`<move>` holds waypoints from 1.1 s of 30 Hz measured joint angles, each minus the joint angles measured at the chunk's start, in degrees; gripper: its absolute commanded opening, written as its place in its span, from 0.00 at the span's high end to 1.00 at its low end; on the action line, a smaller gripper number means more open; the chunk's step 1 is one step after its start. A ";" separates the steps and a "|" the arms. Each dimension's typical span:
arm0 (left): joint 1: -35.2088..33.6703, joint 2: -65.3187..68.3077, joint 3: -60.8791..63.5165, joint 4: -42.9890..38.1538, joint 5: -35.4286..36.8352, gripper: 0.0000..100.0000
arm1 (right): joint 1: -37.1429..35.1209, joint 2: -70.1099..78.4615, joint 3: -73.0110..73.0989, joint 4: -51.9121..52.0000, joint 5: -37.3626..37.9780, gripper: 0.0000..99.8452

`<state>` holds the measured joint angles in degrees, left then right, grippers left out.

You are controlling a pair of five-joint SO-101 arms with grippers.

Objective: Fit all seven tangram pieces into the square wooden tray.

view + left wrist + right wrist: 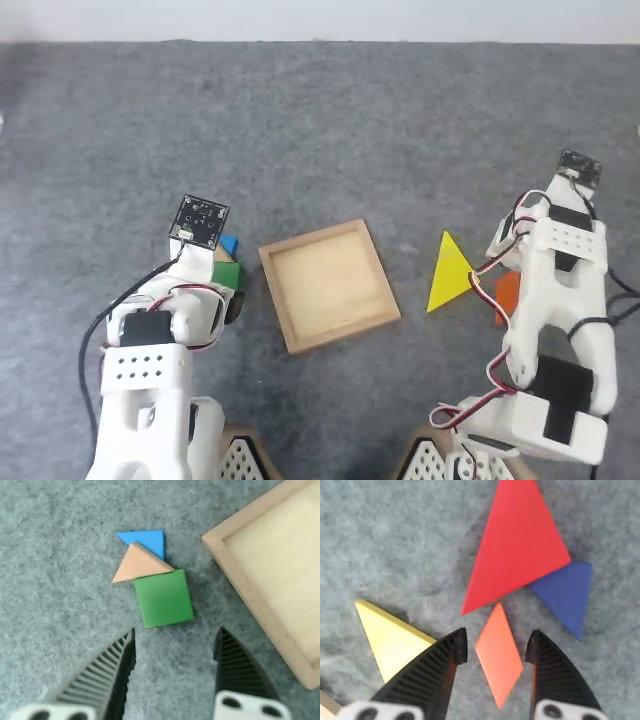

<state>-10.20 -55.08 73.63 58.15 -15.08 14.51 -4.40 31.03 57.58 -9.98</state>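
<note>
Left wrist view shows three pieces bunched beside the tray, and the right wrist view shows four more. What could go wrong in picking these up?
1. The green square touches the tan triangle, which lies against the light blue triangle. The open left gripper closing on the square could drag both.
2. The orange parallelogram lies flat under the open right gripper, its tip near the red triangle. It may slip or nudge the red one.

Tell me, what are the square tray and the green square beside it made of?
The tray looks like pale, unvarnished wood: it has faint grain and a matte, raised rim. The green square is flat with an even, matte colour coat. It is likely painted wood, though plastic cannot be ruled out.
</note>
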 measured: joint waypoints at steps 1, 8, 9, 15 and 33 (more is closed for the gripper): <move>0.00 0.00 0.00 0.00 0.00 0.75 | -0.18 -0.70 -0.09 0.18 0.00 0.79; 0.00 0.00 0.62 0.00 0.00 0.75 | -3.25 -0.97 -7.74 0.88 3.08 0.76; 0.00 0.00 0.62 0.00 0.00 0.75 | -3.16 0.53 -10.29 2.46 4.75 0.73; 0.00 0.00 0.62 -0.35 0.00 0.75 | -2.29 15.12 -28.66 16.97 11.96 0.66; 0.00 0.00 0.62 -0.44 0.00 0.75 | 0.00 28.48 -36.31 22.59 10.46 0.68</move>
<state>-10.20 -55.08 74.24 57.71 -15.08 14.51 24.09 -5.27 80.18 0.48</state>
